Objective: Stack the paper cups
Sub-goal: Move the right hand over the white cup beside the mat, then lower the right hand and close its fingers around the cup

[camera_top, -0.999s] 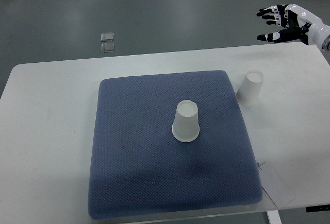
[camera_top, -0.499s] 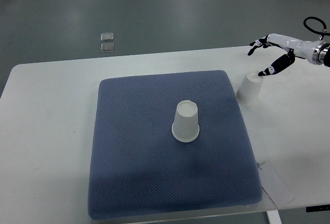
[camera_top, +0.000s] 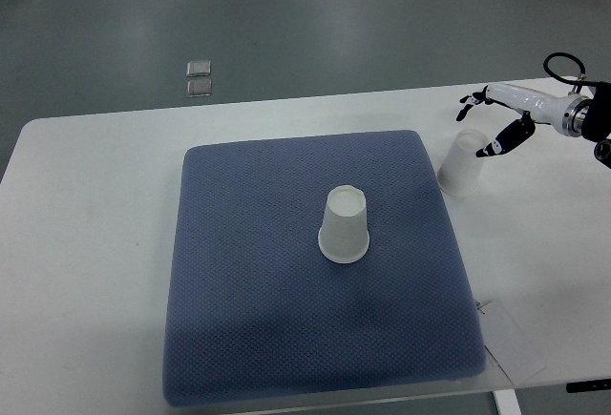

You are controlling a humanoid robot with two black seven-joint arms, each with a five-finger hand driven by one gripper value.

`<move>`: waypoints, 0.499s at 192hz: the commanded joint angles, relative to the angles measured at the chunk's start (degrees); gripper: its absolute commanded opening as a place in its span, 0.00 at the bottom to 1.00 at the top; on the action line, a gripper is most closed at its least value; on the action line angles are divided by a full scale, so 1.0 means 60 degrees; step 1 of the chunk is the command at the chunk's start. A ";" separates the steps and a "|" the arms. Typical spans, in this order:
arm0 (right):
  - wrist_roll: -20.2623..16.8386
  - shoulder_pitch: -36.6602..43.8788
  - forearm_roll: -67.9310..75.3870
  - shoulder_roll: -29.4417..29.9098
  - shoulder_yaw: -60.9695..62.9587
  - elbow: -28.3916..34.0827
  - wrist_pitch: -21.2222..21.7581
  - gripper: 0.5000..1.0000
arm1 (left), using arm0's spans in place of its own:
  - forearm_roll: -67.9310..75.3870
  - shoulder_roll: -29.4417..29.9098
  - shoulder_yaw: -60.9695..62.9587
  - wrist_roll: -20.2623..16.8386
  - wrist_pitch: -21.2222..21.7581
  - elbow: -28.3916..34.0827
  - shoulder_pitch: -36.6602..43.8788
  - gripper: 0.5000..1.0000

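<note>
One white paper cup [camera_top: 345,225] stands upside down near the middle of the blue mat [camera_top: 258,339]. A second white paper cup [camera_top: 463,163] stands upside down on the white table just off the mat's right edge. My right hand [camera_top: 487,125] comes in from the right edge and hovers just above and to the right of this second cup. Its fingers are spread, one above the cup's top and the thumb by its right side, and they hold nothing. The left arm does not show.
The white table [camera_top: 86,243] carries the mat. A flat clear sheet [camera_top: 514,346] lies at the mat's front right corner. Two small clear squares [camera_top: 199,77] lie on the grey floor beyond the table's far edge.
My right hand has come down and to the left, from high above the table's far right corner to just over the second cup. The cups have not moved.
</note>
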 commanded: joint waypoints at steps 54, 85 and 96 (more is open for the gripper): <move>-0.0014 0.0014 -0.0449 0.0134 -0.0103 -0.0360 -0.0345 0.82 | -0.0001 0.0000 0.0000 -0.0004 -0.0001 0.0000 0.0000 1.00; -0.0014 0.0175 -0.0449 0.0222 -0.0395 -0.0448 -0.0359 0.82 | -0.0001 0.0000 0.0000 0.0011 -0.0001 0.0000 0.0000 1.00; -0.0014 0.0205 -0.0449 0.0222 -0.0542 -0.0463 -0.0447 0.82 | -0.0001 0.0000 0.0000 0.0011 -0.0001 0.0000 0.0000 1.00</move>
